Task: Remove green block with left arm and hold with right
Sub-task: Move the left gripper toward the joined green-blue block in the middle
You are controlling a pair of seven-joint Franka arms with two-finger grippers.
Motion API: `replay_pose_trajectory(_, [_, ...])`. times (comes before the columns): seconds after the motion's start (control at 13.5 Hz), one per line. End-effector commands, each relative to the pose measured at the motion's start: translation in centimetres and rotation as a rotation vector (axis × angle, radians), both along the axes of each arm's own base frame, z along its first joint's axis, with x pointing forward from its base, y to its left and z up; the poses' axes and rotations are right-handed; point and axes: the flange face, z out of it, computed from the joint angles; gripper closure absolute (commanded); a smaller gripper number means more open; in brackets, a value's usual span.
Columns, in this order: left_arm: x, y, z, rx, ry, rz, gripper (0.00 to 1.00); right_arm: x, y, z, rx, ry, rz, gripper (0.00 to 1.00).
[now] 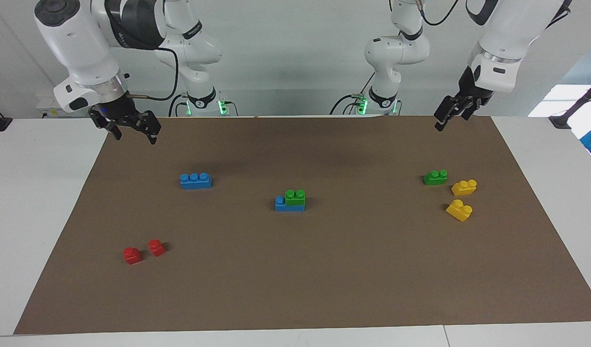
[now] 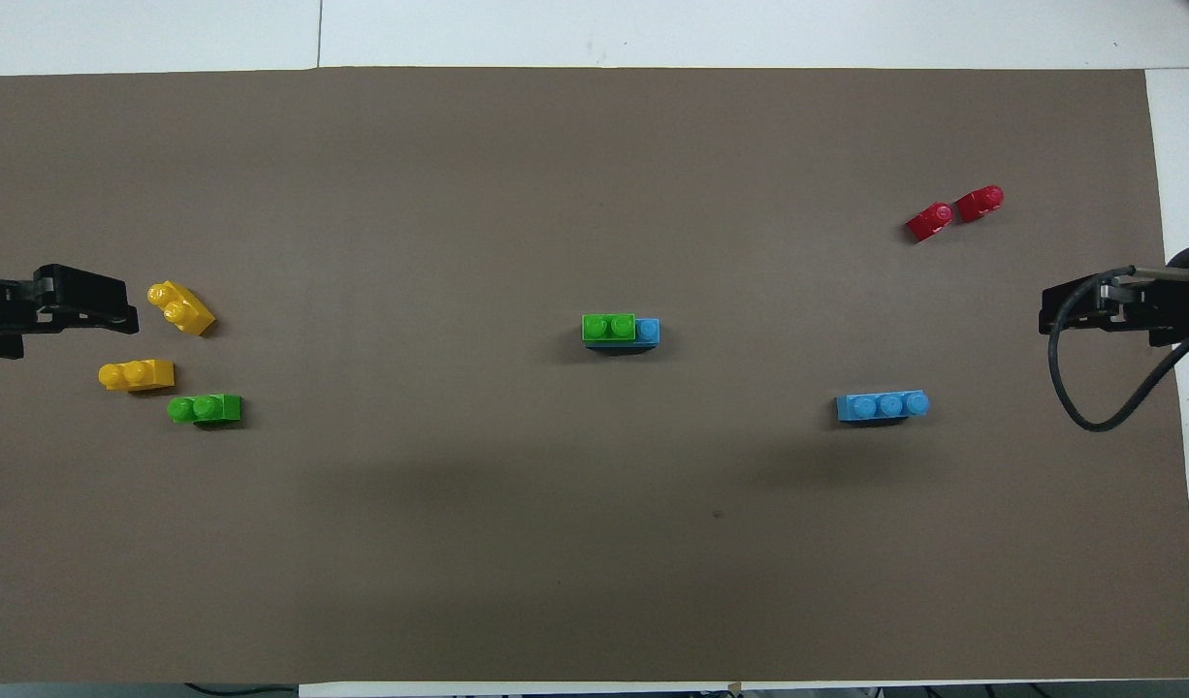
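A green block sits pressed onto one end of a blue brick in the middle of the brown mat. A second, loose green block lies toward the left arm's end, beside two yellow bricks. My left gripper hangs open and empty over the mat's edge at that end, well above the bricks. My right gripper hangs open and empty over the mat's edge at the right arm's end.
Two yellow bricks lie by the loose green block. A lone blue three-stud brick and two small red bricks lie toward the right arm's end. The brown mat covers the white table.
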Motion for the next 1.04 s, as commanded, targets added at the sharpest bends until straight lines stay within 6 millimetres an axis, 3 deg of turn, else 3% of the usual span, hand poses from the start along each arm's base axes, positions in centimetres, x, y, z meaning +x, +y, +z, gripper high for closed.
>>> replay_pose_trajectory(0.0, [-0.9, -3.1, 0.2, -0.046, -0.038, 0.366, 0.0, -0.5, -0.3, 0.4, -0.002, 0.001, 0.004, 0.0])
replay_pose_trajectory(0.22, [-1.2, -5.6, 0.2, -0.077, -0.042, 0.666, 0.0, -0.5, -0.3, 0.4, -0.002, -0.001, 0.004, 0.0])
replay_pose_trajectory(0.37, [-1.0, -5.7, 0.3, -0.098, -0.048, 0.819, 0.0, -0.5, -0.3, 0.4, -0.002, 0.001, 0.006, 0.0])
replay_pose_trajectory(0.74, [-1.1, -6.0, 0.3, -0.106, -0.045, 0.907, 0.0, -0.5, -0.3, 0.4, -0.002, 0.001, 0.004, 0.0])
replay_pose_trajectory(0.96, [-1.9, -8.1, -0.5, -0.101, -0.028, 0.937, 0.0, -0.5, -0.2, 0.4, -0.001, -0.001, 0.006, 0.0])
